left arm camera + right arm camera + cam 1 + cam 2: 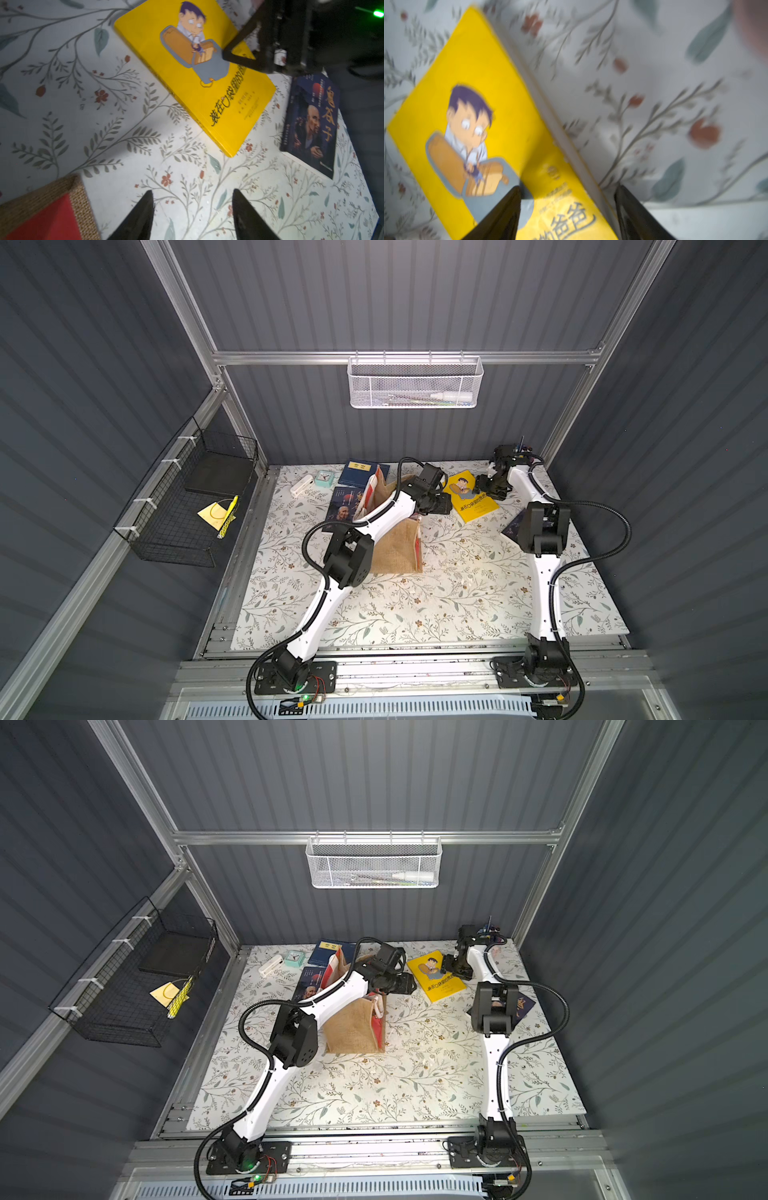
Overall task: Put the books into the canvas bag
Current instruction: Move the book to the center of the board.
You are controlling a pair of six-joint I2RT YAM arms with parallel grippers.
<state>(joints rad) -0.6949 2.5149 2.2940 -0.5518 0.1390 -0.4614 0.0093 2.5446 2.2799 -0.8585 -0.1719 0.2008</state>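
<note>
The canvas bag (pixel 395 547) stands mid-table in both top views, tan burlap with a red stripe (pixel 41 218). My left arm reaches across its top. The left gripper (pixel 192 190) (pixel 444 506) hangs open over bare cloth just right of the bag, holding nothing. A bright yellow book (pixel 473 497) (pixel 193 79) lies flat at the back right. My right gripper (pixel 568 187) (pixel 484 487) is open and straddles its long edge, one finger over the cover (pixel 508 124). A navy book (pixel 357 472) and a portrait book (pixel 345 506) lie behind and left of the bag. Another portrait book (pixel 311 124) (pixel 513 524) lies under the right arm.
A mint-green clock (pixel 324 477) and a small white object (pixel 301 485) sit at the back left of the floral tablecloth (pixel 436 597). A black wire basket (pixel 187 506) hangs on the left wall. A white mesh basket (pixel 415 383) hangs on the back rail.
</note>
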